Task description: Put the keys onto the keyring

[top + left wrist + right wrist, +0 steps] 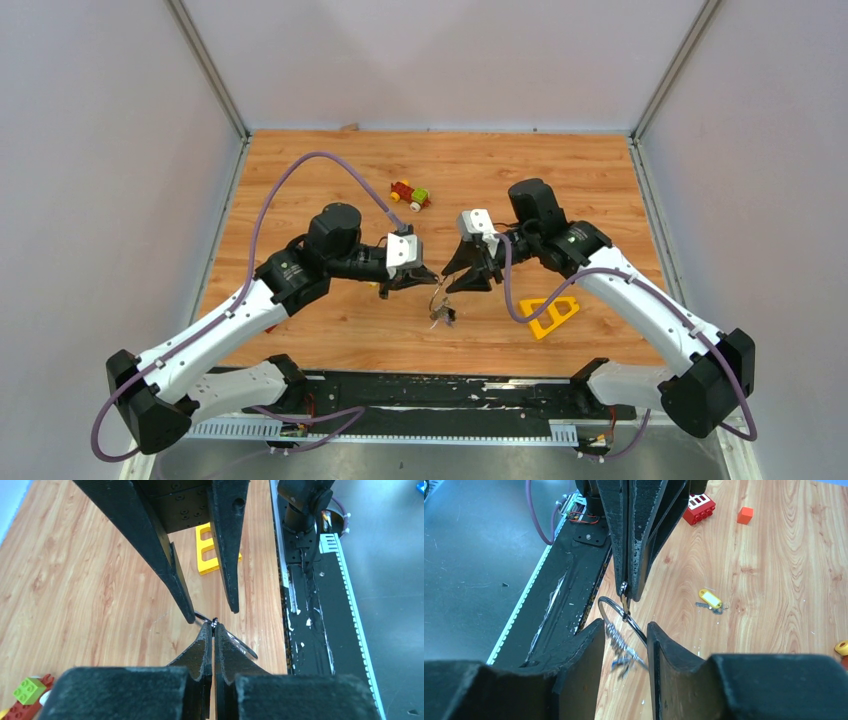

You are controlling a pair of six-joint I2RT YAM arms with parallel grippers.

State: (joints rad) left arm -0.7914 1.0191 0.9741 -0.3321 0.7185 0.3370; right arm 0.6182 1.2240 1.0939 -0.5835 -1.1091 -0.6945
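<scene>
Fingertips of the left gripper (pixel 214 627) are pressed fully together, and between them they pinch the keyring (pixel 631 624), a thin silver wire loop held up in the air above the wooden table (pixel 330 180). The loop hangs down and slants away from this pinch. A small bunch of keys (pixel 620 647) hangs on it; in the right wrist view they look blurred, so their number cannot be told. The right gripper (pixel 624 627) faces the left one from the other side, tip to tip. Its two fingers stand partly apart, one on each side of the hanging loop and bunch. The wire runs close to one finger, but the fingers do not close on anything. One more key with a pale yellow tag (pixel 710 599) lies flat on the wood, well apart from both grippers and not on the ring. A yellow plastic triangle (pixel 202 550) lies on the table near the right arm. A small toy car (pixel 410 195) stands farther back on the wood, behind the two grippers.
</scene>
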